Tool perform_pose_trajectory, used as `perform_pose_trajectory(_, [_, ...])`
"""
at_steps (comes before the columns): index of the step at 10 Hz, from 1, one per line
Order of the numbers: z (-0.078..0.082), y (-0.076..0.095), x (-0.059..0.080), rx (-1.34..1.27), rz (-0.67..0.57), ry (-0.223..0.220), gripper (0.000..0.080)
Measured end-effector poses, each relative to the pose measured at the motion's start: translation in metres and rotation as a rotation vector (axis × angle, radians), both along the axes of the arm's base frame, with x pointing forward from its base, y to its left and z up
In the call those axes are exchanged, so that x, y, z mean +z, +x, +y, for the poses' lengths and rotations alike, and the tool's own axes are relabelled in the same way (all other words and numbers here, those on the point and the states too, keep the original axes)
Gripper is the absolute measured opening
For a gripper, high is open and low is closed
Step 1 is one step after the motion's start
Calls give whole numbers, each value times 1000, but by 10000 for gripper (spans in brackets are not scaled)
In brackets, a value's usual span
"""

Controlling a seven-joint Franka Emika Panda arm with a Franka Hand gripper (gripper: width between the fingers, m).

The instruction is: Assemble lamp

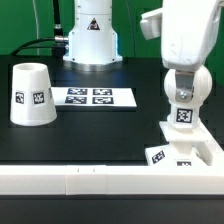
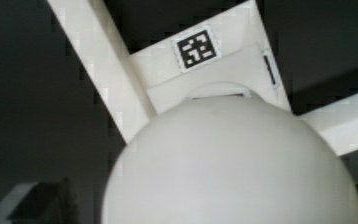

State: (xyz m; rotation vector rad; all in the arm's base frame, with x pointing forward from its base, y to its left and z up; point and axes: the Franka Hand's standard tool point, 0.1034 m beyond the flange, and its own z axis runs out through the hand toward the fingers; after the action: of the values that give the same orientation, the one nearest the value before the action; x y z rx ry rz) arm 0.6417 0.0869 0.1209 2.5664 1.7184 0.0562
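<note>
Exterior view, left to right: the white conical plastic shade [image 1: 31,95] is standing mouth-down at left centre, untouched; the marker board [image 1: 92,97] is lying mid-frame. At lower right, I am holding the gripper [image 1: 183,133] over the low square white base [image 1: 188,152], jaws spread wide and clamped on nothing. The round white necked bulb [image 2: 226,160] is filling the wrist view, its long axis running toward the base. I judge the bulb is seated; next, rising clear of it.
</note>
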Motion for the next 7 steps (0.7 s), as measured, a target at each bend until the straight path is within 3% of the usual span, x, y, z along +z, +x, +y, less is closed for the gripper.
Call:
perform_pose_trajectory(3, [1, 1, -1, 288, 1, -60, 698])
perform_pose_trajectory(7, [-4, -3, -6, 548, 24, -92, 698])
